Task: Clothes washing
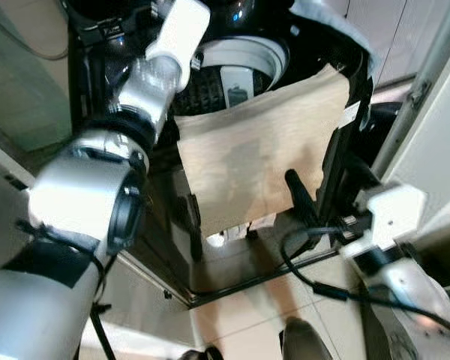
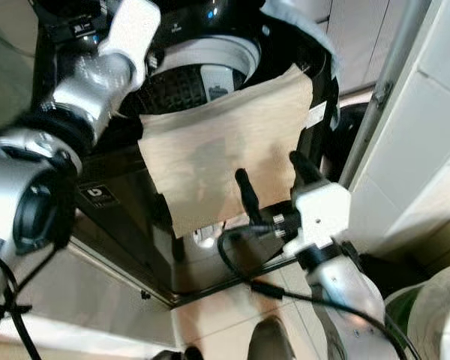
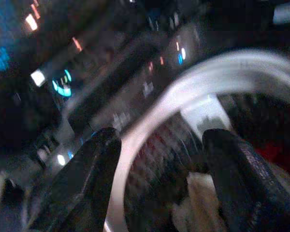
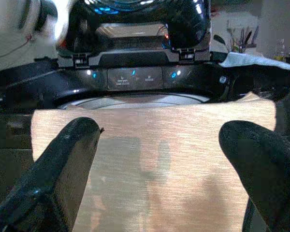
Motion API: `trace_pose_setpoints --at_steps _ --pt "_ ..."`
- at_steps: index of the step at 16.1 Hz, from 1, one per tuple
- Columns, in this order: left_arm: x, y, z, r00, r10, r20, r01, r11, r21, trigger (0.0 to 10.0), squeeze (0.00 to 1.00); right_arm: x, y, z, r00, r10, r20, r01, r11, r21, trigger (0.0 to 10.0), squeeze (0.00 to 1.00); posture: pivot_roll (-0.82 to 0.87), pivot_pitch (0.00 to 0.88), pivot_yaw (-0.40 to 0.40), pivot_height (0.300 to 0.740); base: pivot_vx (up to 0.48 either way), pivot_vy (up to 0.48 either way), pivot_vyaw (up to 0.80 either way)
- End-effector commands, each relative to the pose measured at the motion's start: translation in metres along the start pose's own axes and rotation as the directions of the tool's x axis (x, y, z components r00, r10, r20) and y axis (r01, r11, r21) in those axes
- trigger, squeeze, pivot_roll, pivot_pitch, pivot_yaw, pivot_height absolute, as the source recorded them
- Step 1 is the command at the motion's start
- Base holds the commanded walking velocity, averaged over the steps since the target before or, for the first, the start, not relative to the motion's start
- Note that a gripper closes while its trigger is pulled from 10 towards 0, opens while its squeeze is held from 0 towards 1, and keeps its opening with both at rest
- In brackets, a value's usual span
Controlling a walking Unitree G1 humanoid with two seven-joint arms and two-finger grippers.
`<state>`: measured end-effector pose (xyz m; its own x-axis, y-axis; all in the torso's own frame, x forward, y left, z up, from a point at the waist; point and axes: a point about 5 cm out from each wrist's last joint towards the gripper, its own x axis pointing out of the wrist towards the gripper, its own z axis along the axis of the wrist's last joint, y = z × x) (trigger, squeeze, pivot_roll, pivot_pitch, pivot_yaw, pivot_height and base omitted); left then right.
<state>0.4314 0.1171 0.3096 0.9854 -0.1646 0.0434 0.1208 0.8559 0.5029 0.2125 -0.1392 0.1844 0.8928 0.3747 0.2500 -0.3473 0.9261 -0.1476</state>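
Observation:
A tan cloth (image 1: 262, 154) hangs over the front rim of a black top-loading washing machine (image 1: 232, 82), draping down its front. My right gripper (image 2: 274, 180) is open just in front of the cloth's lower part, its fingers (image 4: 72, 159) apart with nothing between them. My left arm reaches up over the machine; its gripper (image 3: 162, 159) is open above the white drum ring (image 3: 183, 96). Light and red laundry (image 3: 203, 198) lies down in the drum, blurred.
The machine's lit control panel (image 4: 135, 77) runs along its back. A white wall and a metal pipe (image 2: 382, 90) stand close on the right. A black cable (image 1: 315, 281) loops from my right wrist over the tiled floor (image 1: 240, 307). A cabinet front (image 1: 142, 300) stands left.

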Motion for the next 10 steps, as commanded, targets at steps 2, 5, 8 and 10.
trace_pose_setpoints --at_steps 2,5,8,10 --pt "-0.003 0.021 0.022 0.992 -0.012 0.128 0.006 0.999 0.047 10.0 0.0 0.013 -0.002 -0.007 1.0 0.016 0.019 -0.016 1.0 0.008 10.0 0.0 -0.33 0.0 0.139 0.74 0.0 0.0 0.0" --pt "-0.008 0.011 0.041 0.942 -0.148 0.3 0.12 0.987 0.109 10.0 0.0 0.034 -0.005 -0.013 0.998 0.051 0.049 -0.053 0.998 0.035 10.0 0.0 -0.22 0.0 0.084 0.74 0.0 0.0 0.0" --pt "-0.018 -0.014 0.047 0.858 -0.272 0.436 0.209 0.96 0.188 10.0 0.0 0.059 0.0 -0.018 0.991 0.107 0.083 -0.112 0.992 0.052 10.0 0.0 -0.14 0.0 0.035 0.74 0.0 0.0 0.0" --pt "-0.025 -0.028 0.039 0.836 -0.278 0.473 0.223 0.96 0.171 10.0 0.0 0.067 0.002 -0.022 0.988 0.123 0.089 -0.128 0.99 0.055 10.0 0.0 -0.11 0.0 0.021 0.74 0.0 0.0 0.0"
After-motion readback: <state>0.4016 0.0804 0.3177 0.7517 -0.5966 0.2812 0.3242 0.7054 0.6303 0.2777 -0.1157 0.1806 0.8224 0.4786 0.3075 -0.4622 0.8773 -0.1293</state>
